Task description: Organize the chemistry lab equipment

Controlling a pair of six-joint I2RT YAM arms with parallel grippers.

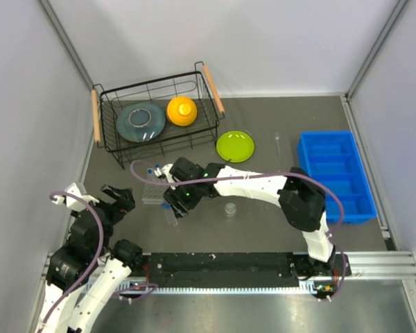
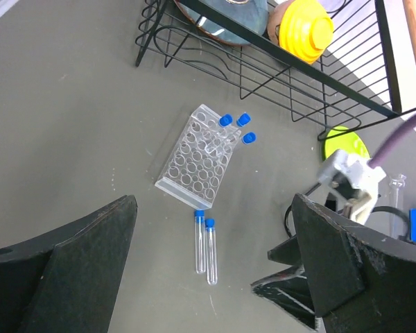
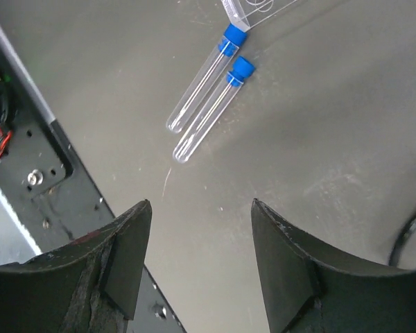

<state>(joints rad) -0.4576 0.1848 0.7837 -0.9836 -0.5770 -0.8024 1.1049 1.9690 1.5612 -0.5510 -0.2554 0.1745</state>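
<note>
1. From above, the right arm [image 1: 253, 182] covers the right side of the tube rack [image 1: 150, 195].
2. The right wrist view's top edge cuts the rack to one corner.
3. In the left wrist view that arm hides the near part of the lime-green plate [image 2: 345, 141].
4. The thin glass rod [image 1: 278, 142] is faint but visible.

The grey tabletop [image 1: 263, 222] carries a clear rack [image 2: 194, 158], with two blue-capped tubes [image 2: 200, 243] lying side by side just in front of it. Behind the rack stands a wire basket [image 1: 156, 114]. A green plate [image 1: 235, 146] lies to its right rear, a tiny dish [image 1: 230, 208] to its right, and a blue bin [image 1: 336, 173] far to its right.
</note>
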